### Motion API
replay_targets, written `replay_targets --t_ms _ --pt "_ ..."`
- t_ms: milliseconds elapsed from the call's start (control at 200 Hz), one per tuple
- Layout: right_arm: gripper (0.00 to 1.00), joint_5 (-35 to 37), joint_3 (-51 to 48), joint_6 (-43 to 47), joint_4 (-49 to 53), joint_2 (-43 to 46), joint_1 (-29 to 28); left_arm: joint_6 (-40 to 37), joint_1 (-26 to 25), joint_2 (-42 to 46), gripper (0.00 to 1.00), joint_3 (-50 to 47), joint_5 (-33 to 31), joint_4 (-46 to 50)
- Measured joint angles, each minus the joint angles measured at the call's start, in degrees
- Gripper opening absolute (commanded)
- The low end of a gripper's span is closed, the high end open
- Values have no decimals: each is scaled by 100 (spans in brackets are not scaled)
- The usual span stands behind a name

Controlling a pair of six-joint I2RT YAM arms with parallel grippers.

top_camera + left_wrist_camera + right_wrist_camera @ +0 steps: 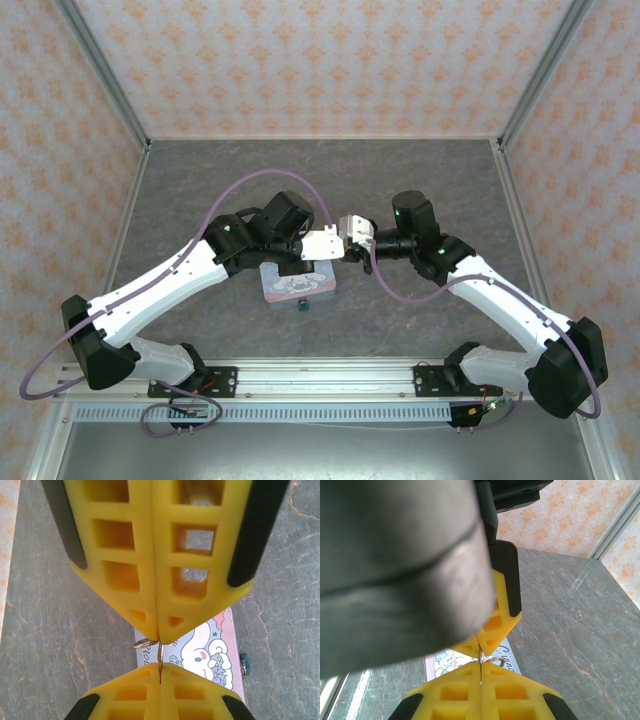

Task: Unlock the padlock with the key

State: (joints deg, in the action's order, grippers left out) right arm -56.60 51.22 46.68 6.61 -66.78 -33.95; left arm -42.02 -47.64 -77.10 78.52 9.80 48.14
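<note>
A thin brass key (160, 656) with a small wire ring (144, 642) hangs in the air between both grippers, which meet tip to tip above the tin. My left gripper (160, 674) is shut on one end of the key. My right gripper (481, 669) is shut on the ring end, with the ring (496, 661) sticking out beside its tips. From above, the left gripper (335, 245) and right gripper (352, 240) touch noses. The padlock (243, 664), tiny and dark teal, hangs at the tin's near edge (301, 304).
A pale blue-and-pink cartoon tin box (290, 285) lies flat on the grey stone-look table (450, 190), directly under the left arm's wrist. Patterned walls close the table on three sides. Open tabletop stretches behind and to both sides.
</note>
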Motion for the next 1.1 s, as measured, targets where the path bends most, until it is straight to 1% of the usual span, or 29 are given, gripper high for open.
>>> replay_targets --t_ms 40,140,235,330,430,480,505,545,606,666,736,806,856,976,1031,1101 --pt "0 -2 -2 -72 -9 2 17 17 0 26 31 -24 -2 -33" --pt "0 9 -173 -348 -225 83 140 50 0 153 46 -101 2 -192" --pt "0 35 -570 -761 -560 273 365 116 2 415 55 -240 -2 -389" --pt "0 179 -1008 -1292 -966 557 592 321 83 807 67 -525 15 -658" --pt "0 496 -1440 -1993 -1484 933 741 841 289 1388 81 -1093 -61 -1169" --pt "0 708 -1635 -2369 -1779 1106 758 1307 385 1694 87 -1443 -284 -1482" --pt "0 817 -1731 -2634 -1926 1185 767 1567 435 1856 94 -1622 -428 -1615" --pt "0 1003 -1878 -3023 -2190 1294 765 2013 511 2074 100 -1869 -654 -1777" --pt "0 1322 -2116 -3742 -2621 1427 765 2809 671 2374 100 -2197 -1036 -1947" --pt "0 1613 -2334 -4485 -3027 1488 765 3753 940 2625 100 -2468 -1327 -2004" --pt "0 1917 -2586 -5340 -3495 1497 765 4806 1316 2841 100 -2719 -1469 -2004" --pt "0 2149 -2754 -6148 -3818 1480 765 5777 1665 2953 100 -2914 -1475 -1954" --pt "0 2275 -2778 -6618 -3919 1469 765 6446 1921 2975 100 -3053 -1373 -1919" --pt "0 2400 -2743 -7597 -4061 1408 772 7982 2505 2872 100 -3563 -748 -2011" --pt "0 2420 -2697 -7899 -4085 1344 776 8559 2605 2754 100 -3834 -470 -2118" --pt "0 2428 -2653 -8207 -4111 1276 776 9152 2605 2616 100 -4142 -160 -2275"
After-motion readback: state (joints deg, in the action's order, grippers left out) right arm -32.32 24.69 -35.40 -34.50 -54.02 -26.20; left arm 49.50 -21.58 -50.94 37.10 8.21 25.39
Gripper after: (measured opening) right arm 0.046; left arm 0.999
